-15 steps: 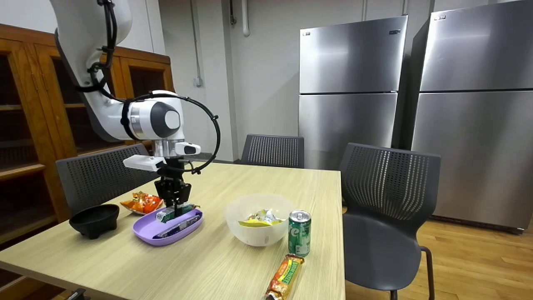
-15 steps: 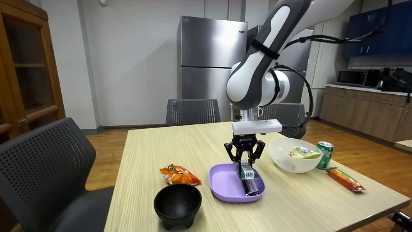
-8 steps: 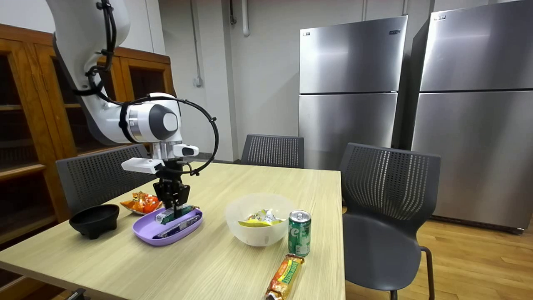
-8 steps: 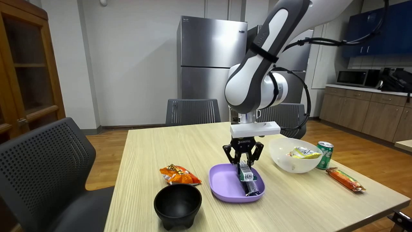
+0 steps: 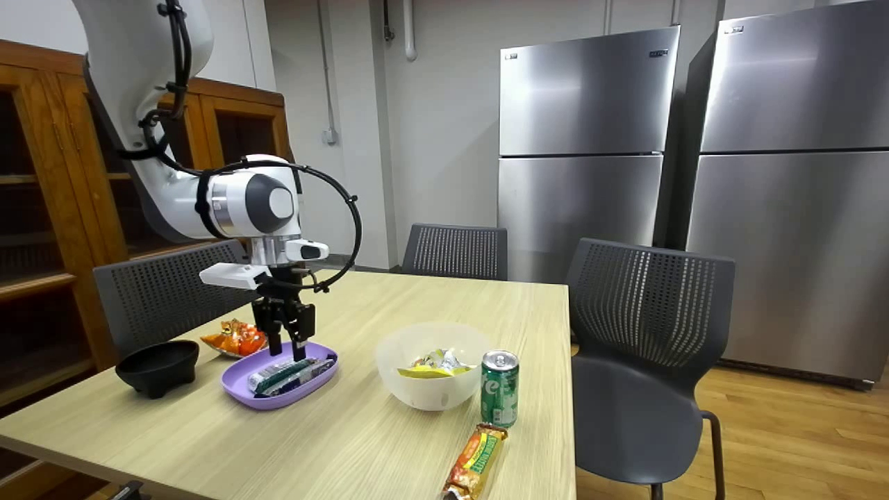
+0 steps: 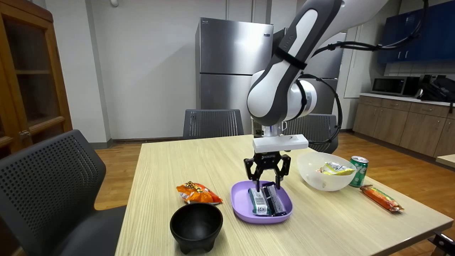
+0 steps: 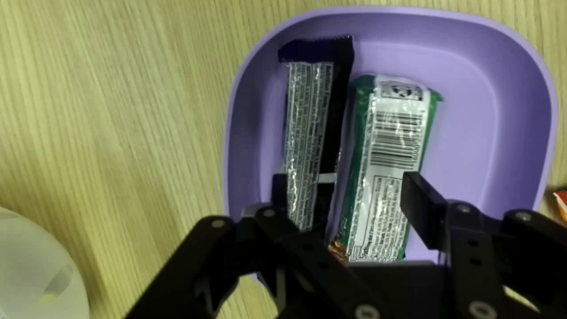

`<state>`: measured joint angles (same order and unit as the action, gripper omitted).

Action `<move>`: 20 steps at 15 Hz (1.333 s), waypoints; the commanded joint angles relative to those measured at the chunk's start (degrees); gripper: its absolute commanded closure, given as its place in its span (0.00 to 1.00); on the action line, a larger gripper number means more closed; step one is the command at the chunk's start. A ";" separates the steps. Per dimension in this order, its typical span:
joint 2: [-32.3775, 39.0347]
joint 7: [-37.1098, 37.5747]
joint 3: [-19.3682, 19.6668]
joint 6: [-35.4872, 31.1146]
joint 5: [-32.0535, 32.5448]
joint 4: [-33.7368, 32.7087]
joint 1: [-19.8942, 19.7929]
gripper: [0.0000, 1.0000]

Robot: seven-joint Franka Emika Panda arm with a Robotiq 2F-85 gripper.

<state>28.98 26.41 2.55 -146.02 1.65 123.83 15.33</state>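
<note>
A robot's gripper hangs low over a purple tray on a pale table, its fingers parted, with a clear gap between the tips. Beneath them the green bar lies flat in the tray, barcode side up, its length running roughly from 12 to 6 o'clock in the wrist view. Just beside it, at 9 o'clock, lies the dark bar, printed panel up; in that view both bars show between the fingers. Whether a fingertip brushes either bar, I cannot tell from where I stand.

Around the tray, by the clock in an exterior view, a crumpled orange bag rests near at 9 and a footed black bowl sits at 8. At 2 stands the white bowl, a yellow packet inside it, with a green can upright just beyond. Farther out at 3, an orange bar lies flat near the table's edge. The white arm slants down to the gripper from 1 o'clock.

Behind the table, at 1 and 2 o'clock in an exterior view, rise two steel fridges; a wooden cabinet with glass doors stands at 10. Dark chairs with perforated backs stand around the table, over a floor of honey-coloured wood.
</note>
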 commanded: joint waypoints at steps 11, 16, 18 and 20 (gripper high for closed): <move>-11.09 -3.89 0.97 4.98 0.56 8.39 -4.29 0.00; -15.57 -11.15 1.06 4.63 0.72 12.92 -8.94 0.00; -16.46 -14.40 1.30 4.31 0.68 14.18 -10.92 0.00; -16.70 -17.38 1.83 3.78 1.04 15.10 -12.81 0.00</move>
<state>15.13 13.30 4.40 -142.42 1.63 136.21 5.27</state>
